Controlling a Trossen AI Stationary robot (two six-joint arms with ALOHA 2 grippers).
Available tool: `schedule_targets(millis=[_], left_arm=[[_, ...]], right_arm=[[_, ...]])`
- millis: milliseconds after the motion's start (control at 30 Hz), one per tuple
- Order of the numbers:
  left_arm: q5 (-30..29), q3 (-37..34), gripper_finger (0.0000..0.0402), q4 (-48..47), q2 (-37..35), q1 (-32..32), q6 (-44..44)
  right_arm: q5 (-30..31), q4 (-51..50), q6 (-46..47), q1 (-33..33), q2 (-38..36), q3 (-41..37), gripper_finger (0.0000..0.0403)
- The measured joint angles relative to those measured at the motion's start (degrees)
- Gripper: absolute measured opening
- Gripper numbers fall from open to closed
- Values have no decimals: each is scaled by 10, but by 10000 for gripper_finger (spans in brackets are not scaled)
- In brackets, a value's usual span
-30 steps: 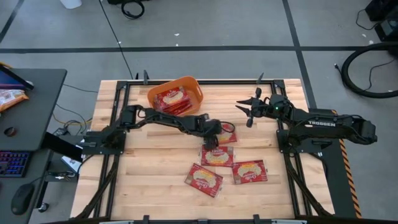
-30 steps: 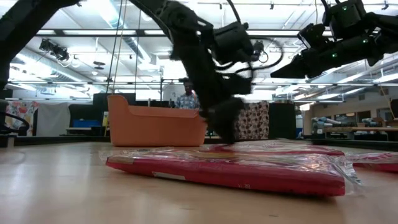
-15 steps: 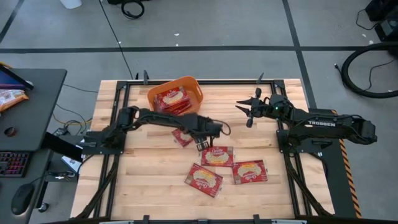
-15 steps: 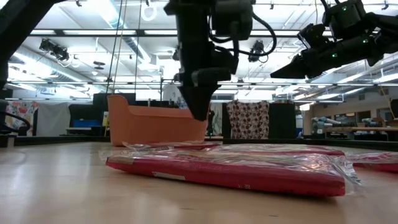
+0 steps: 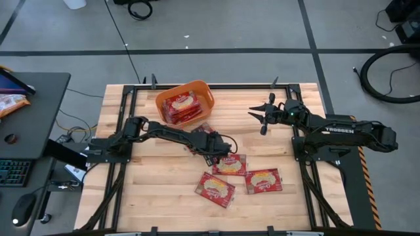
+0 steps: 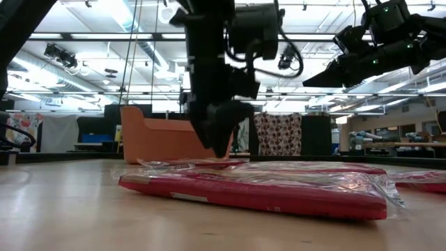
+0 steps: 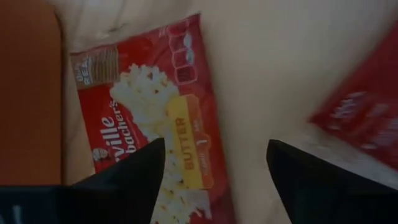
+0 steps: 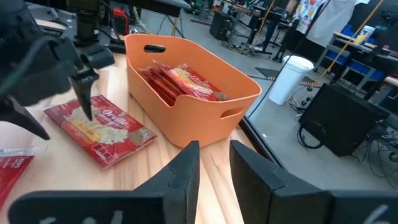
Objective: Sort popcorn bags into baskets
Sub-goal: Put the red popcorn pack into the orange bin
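Note:
One red popcorn bag [image 5: 202, 130] lies flat on the table just near of the orange basket [image 5: 197, 88], label up [image 7: 149, 124]. My left gripper [image 5: 211, 145] stands over it, open and pointing down, with one finger over the bag's near half [image 7: 214, 180]. The right wrist view shows it above that bag [image 8: 102, 127]. The basket [image 8: 186, 81] holds several red bags, stacked leaning. Three more bags [image 5: 230, 164] [image 5: 215, 188] [image 5: 262, 180] lie flat on the table's near middle. My right gripper [image 5: 261, 118] waits raised and open, right of the basket. My left gripper comes at the bag from above with its fingers spread. One fingertip [image 8: 87, 115] is low over the bag's printed face near one short end. I cannot tell whether it touches the bag. The bag lies flat on the table.
The wooden table [image 5: 151, 190] has free room on its near left and far right. The nearest bag [image 6: 265, 195] fills the low view's foreground. A dark desk [image 5: 33, 98] with a keyboard stands beyond the table's left edge. People and benches show in the room behind.
My left gripper has moved from over the middle bags toward the table's left, rising off the table and then coming lower again. The bag that lay right of it now lies farther left and farther from me, close to the basket. My right arm has kept still.

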Motion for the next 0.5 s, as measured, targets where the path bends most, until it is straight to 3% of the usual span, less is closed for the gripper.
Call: schedule_targets(millis=[300,400,500], left_arm=[[-29,-62,285,38,-2,10,-7],[-25,-74,263,42,-4,12,-7],[-22,-77,216,38,-4,12,-1]], right_arm=[[0,0,0,0,0,0,94],[0,0,0,0,0,0,94],[0,0,0,0,0,0,94]])
